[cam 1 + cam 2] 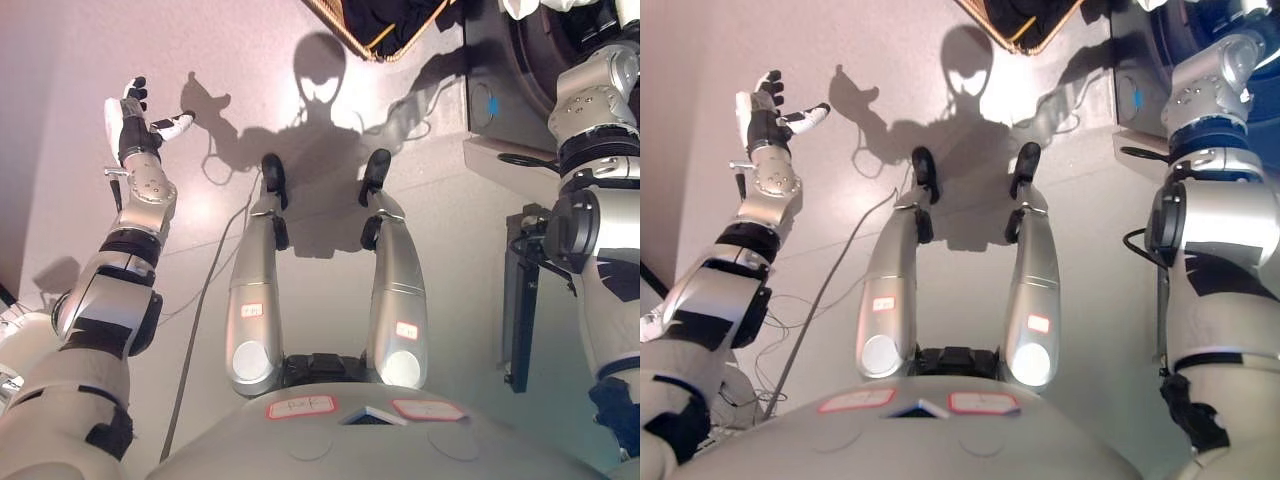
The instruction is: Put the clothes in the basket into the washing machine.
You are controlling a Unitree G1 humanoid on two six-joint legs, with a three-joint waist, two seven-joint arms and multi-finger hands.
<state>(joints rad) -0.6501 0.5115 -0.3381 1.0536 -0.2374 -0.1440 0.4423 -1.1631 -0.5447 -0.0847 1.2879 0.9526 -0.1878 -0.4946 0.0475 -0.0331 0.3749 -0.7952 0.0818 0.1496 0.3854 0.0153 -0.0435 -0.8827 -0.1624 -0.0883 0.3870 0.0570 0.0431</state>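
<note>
Overhead, dark clothes (385, 20) lie far from left hand (135, 115) fingers (176, 124).

Wicker basket (352, 35) at top edge, tan rim, dark clothes (385, 15) heaped inside. Dark washer (492, 70) just right of it, top right corner, partly cut off.

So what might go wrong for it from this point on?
The left hand is spread open out to the side, far from the basket, so it is no help with grabbing clothes yet. The basket sits at the very top of both views, mostly cut off, so the robot may misjudge the dark clothes inside. The right hand reaches up out of sight near the washing machine, so a dropped garment could go unnoticed.
</note>
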